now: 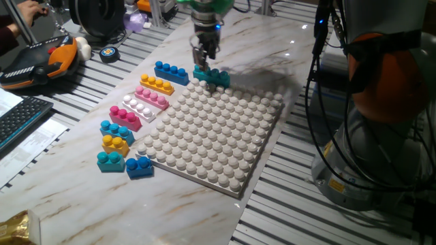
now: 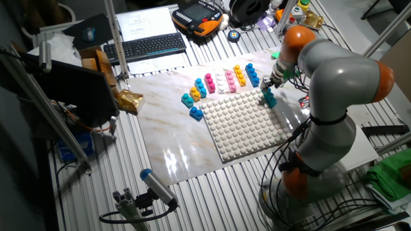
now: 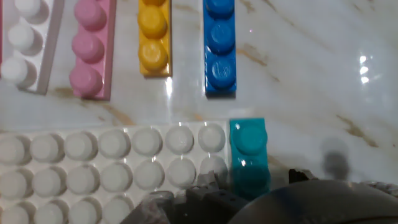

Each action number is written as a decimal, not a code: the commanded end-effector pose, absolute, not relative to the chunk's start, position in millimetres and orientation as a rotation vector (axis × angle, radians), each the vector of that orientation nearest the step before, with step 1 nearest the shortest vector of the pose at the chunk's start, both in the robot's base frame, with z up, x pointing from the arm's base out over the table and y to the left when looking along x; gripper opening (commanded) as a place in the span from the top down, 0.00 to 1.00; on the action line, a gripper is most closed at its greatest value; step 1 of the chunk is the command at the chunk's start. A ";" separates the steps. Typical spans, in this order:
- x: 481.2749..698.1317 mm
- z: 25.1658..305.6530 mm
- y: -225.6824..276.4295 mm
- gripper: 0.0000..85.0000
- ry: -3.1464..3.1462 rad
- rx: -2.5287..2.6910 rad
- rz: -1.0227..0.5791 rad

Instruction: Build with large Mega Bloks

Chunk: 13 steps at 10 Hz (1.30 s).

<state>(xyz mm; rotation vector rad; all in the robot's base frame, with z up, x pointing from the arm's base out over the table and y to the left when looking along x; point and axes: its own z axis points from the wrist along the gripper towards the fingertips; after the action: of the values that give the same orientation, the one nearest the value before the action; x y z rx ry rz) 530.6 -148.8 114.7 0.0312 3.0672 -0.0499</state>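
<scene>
A teal Mega Blok (image 1: 212, 77) (image 3: 249, 155) sits at the far corner of the grey-white studded baseplate (image 1: 211, 136), along its edge row. My gripper (image 1: 205, 60) (image 2: 270, 90) (image 3: 252, 186) hangs low over the brick's near end, one finger on each side. It looks open, since a sliver of marble shows between the right finger and the brick. To the left lie a blue long brick (image 1: 171, 72) (image 3: 219, 46), an orange-yellow one (image 1: 157, 84) (image 3: 153, 43), a pink one (image 1: 151, 97) (image 3: 90, 50), a white one (image 1: 139, 107) and a magenta one (image 1: 125, 117).
Several short two-stud bricks (image 1: 116, 144) in teal, yellow and blue lie near the baseplate's front left corner. A keyboard (image 1: 20, 117) and an orange pendant (image 1: 41, 60) sit at the table's left. The robot's base and cables (image 1: 368, 136) stand to the right.
</scene>
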 end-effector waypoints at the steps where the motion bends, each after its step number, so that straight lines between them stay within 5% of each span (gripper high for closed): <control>1: 540.2 112.8 -146.4 0.29 3.057 0.039 -0.050; 6: 573.6 103.8 -134.8 0.29 3.024 0.067 -0.060; 13: 574.8 101.4 -134.8 0.37 3.032 0.077 -0.019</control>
<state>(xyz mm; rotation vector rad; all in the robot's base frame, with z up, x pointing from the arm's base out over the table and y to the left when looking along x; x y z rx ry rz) 574.9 -134.7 101.5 0.0674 3.0332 -0.0233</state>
